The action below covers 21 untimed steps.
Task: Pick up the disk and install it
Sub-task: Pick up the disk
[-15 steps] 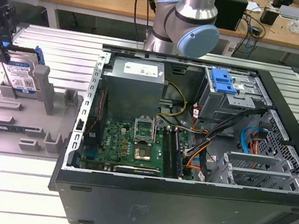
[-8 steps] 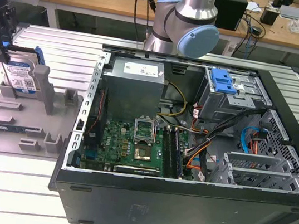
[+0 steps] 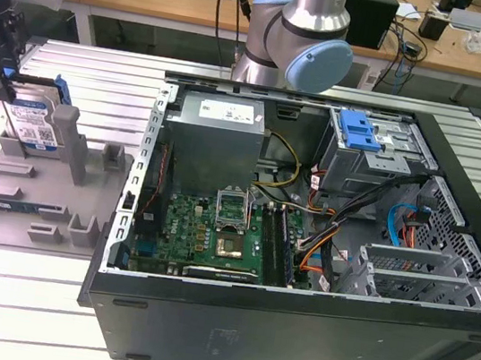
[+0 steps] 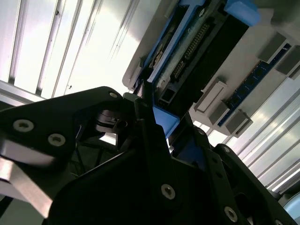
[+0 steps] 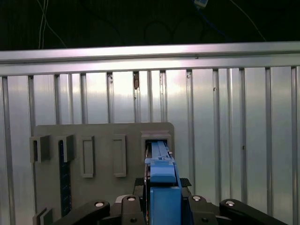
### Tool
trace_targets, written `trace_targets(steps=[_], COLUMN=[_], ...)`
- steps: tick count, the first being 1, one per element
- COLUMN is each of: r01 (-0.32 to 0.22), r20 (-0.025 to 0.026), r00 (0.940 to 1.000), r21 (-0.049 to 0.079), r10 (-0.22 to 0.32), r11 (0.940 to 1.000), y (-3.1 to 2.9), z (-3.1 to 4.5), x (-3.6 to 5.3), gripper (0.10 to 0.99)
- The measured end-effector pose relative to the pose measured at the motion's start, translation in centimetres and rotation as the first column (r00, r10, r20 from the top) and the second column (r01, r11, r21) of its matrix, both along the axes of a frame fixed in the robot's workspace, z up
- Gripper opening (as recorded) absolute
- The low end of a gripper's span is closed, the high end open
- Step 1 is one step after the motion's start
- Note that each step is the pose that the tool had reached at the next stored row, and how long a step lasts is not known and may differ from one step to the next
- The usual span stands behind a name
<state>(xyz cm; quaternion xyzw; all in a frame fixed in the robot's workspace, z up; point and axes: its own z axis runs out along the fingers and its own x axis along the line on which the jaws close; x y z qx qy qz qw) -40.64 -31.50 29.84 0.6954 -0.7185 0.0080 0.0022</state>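
Observation:
The disk (image 3: 36,121), silver with a white-and-blue label and a bright blue carrier, stands on edge in a slot of the grey holder (image 3: 83,202) at the exterior view's left. My gripper (image 3: 4,92) comes down on it from above, one thin black finger lying against its labelled face. In the first wrist view the blue carrier edge of the disk (image 5: 161,171) sits tight between my gripper's (image 5: 163,183) fingers, above the holder's slot. In the second wrist view the disk (image 4: 197,42) runs away from my gripper (image 4: 164,119), which is shut on its blue edge.
An open computer case (image 3: 290,332) lies at the exterior view's right, with a motherboard (image 3: 215,231), a power supply (image 3: 215,136) and a metal drive cage topped by a blue latch (image 3: 359,130). The arm's base (image 3: 298,35) stands behind the case. The ribbed metal table (image 3: 24,293) lies underneath.

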Motion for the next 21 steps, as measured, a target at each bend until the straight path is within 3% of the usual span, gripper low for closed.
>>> trace_targets(steps=[8, 12, 14, 16, 17, 21], r01=[0.000, 0.000, 0.000, 0.000, 0.000, 0.000], r20=[0.0003, 0.0004, 0.0003, 0.0003, 0.0002, 0.0002], r00=[1.0000, 1.0000, 1.0000, 1.0000, 1.0000, 1.0000], r21=[0.000, 0.000, 0.000, 0.000, 0.000, 0.000], r10=[0.000, 0.000, 0.000, 0.000, 0.000, 0.000], r11=[1.0000, 1.0000, 1.0000, 1.0000, 1.0000, 1.0000], y=[0.00, 0.00, 0.00, 0.00, 0.00, 0.00], z=[-0.04, 0.91, 2.05, 3.88, 4.30, 7.86], x=[0.00, 0.01, 0.00, 0.00, 0.00, 0.00], gripper=[0.365, 0.365, 0.365, 0.365, 0.365, 0.365])
